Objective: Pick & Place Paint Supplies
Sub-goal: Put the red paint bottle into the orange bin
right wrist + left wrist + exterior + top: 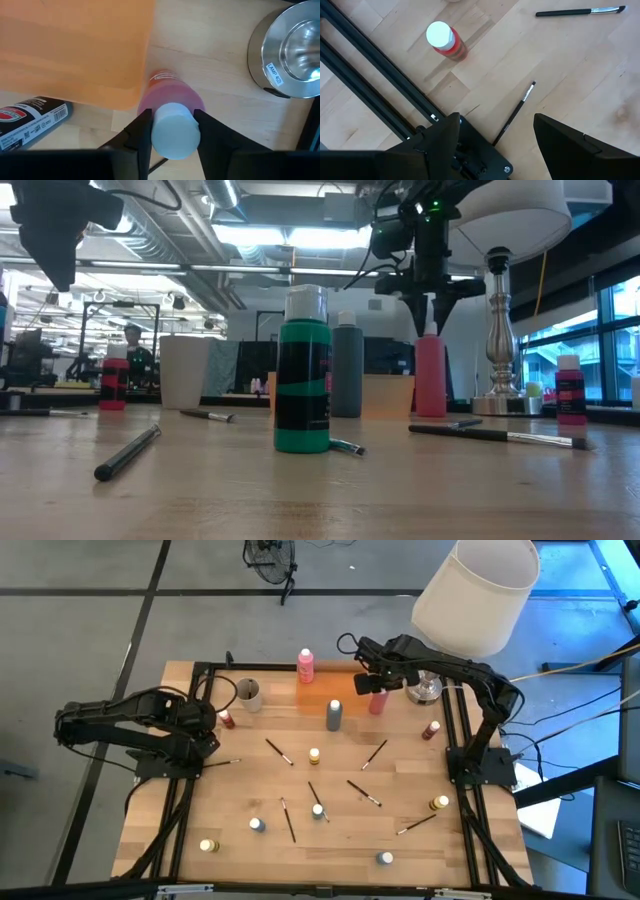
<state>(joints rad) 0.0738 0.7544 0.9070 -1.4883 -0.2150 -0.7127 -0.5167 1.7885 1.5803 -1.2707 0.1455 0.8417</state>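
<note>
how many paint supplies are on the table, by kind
tall bottles: 3, one pink bottle in the right gripper
small pots: 8
brushes: 7
total: 18

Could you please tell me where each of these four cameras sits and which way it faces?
High view: overhead, angled down; both arms, table.
Low view: table height, level; right gripper over pink bottle.
Left wrist view: looks down; left gripper open above a brush.
Right wrist view: looks down; fingers beside the same pink bottle's cap, orange tray alongside.
</note>
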